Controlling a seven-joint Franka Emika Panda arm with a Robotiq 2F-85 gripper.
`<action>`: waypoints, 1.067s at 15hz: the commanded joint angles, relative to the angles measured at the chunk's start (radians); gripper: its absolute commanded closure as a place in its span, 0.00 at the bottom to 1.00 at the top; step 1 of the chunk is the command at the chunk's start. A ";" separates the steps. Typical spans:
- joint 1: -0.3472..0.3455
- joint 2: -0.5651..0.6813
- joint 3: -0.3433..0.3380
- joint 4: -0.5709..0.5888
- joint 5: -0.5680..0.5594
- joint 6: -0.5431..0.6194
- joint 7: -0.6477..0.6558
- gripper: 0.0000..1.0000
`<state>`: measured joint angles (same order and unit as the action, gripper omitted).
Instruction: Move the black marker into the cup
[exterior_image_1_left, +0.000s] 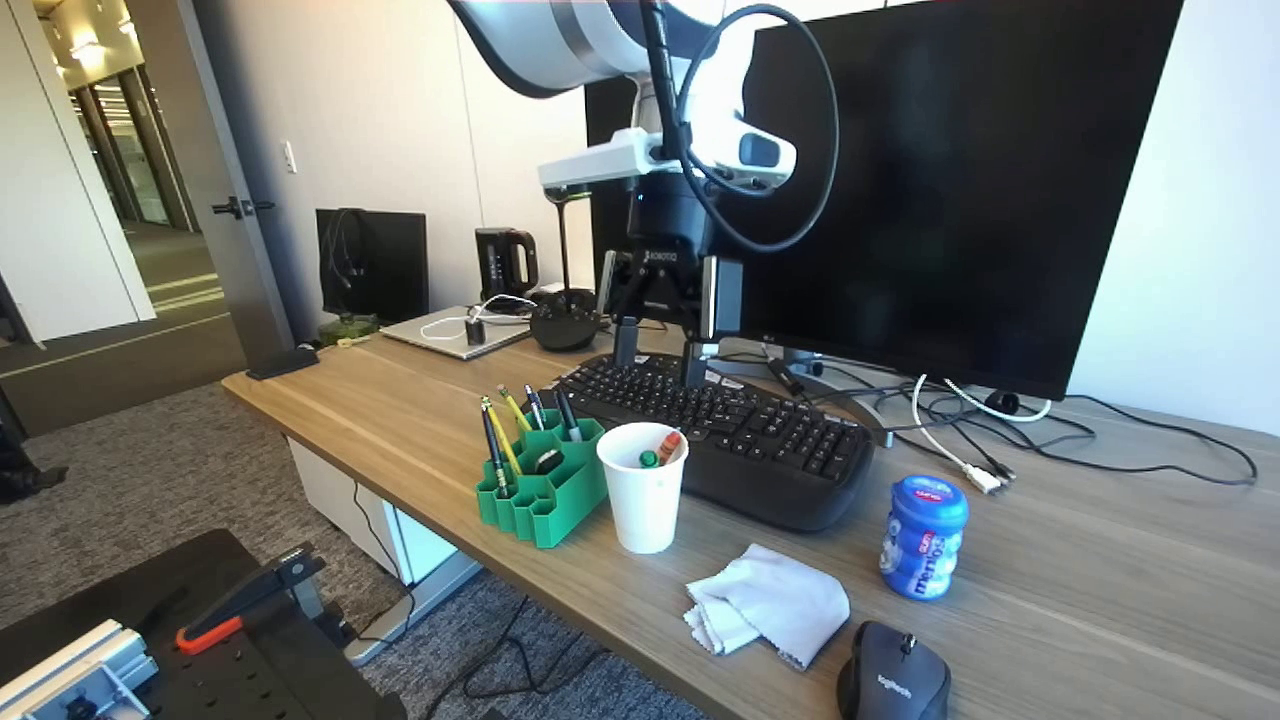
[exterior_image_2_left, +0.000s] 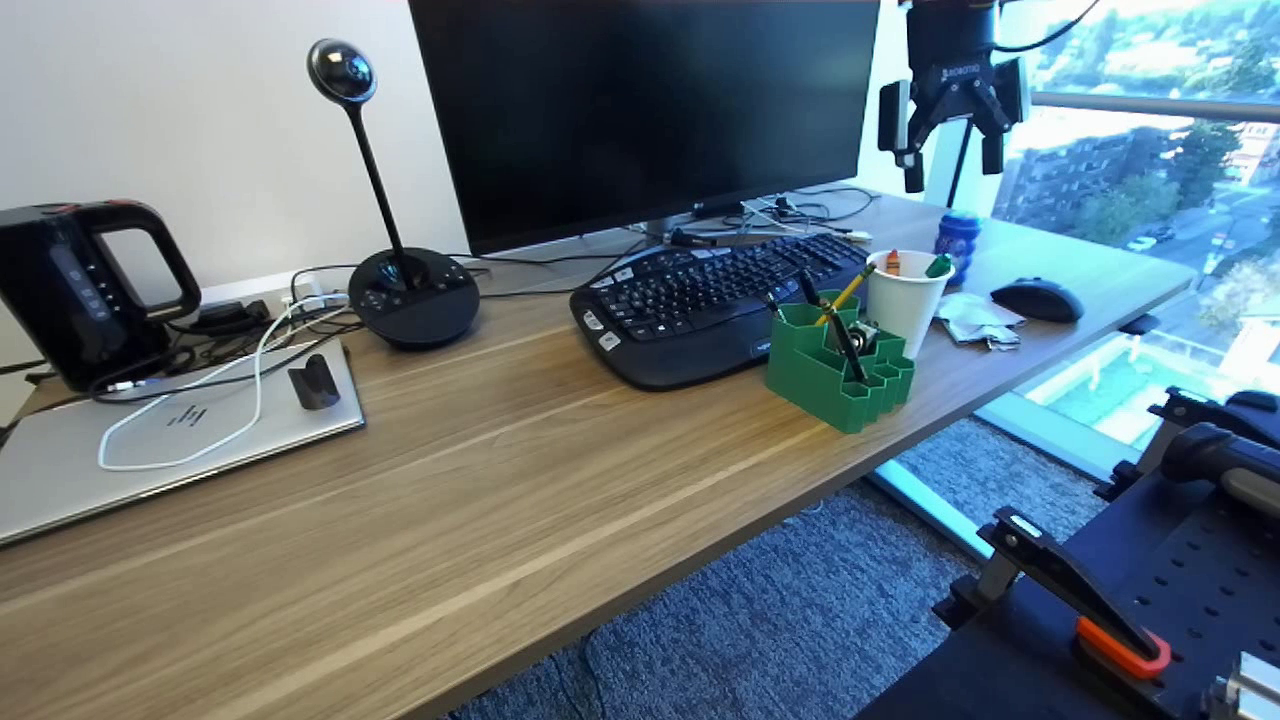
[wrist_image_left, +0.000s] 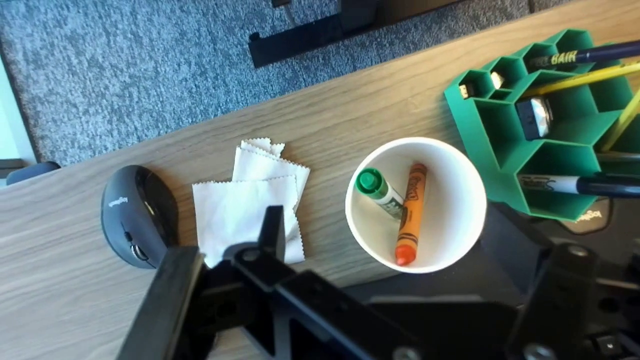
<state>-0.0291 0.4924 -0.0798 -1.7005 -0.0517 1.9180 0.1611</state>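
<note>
The black marker (wrist_image_left: 607, 186), with a white barrel and dark cap, leans in a compartment of the green organizer (wrist_image_left: 480, 135); its dark end (exterior_image_1_left: 568, 415) also sticks up there in an exterior view. Close beside the organizer stands the white paper cup (exterior_image_1_left: 640, 515), upright on the desk. A green-capped marker (wrist_image_left: 371, 182) and an orange crayon (wrist_image_left: 413, 210) are inside the cup. My gripper (exterior_image_1_left: 659, 356) hangs well above the desk, pointing down, its jaws wide apart with nothing between them. In the wrist view the cup opening (wrist_image_left: 457, 200) shows between and beyond the fingers.
Behind the cup lies a black keyboard (exterior_image_1_left: 740, 425) below a large monitor (exterior_image_1_left: 920, 200). A folded cloth (exterior_image_1_left: 775, 600), a mouse (exterior_image_1_left: 895, 675) and a blue container (exterior_image_1_left: 925, 540) are near the cup. Pencils (wrist_image_left: 590, 80) rise from the organizer close to the desk edge (exterior_image_2_left: 700, 545).
</note>
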 joint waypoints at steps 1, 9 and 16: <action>-0.003 0.008 0.016 0.040 0.018 -0.109 -0.030 0.00; 0.013 -0.001 0.050 0.008 0.045 -0.087 -0.026 0.00; -0.002 -0.023 0.068 -0.020 0.065 -0.043 -0.196 0.00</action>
<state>-0.0143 0.4960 -0.0279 -1.6989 0.0106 1.8738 0.0489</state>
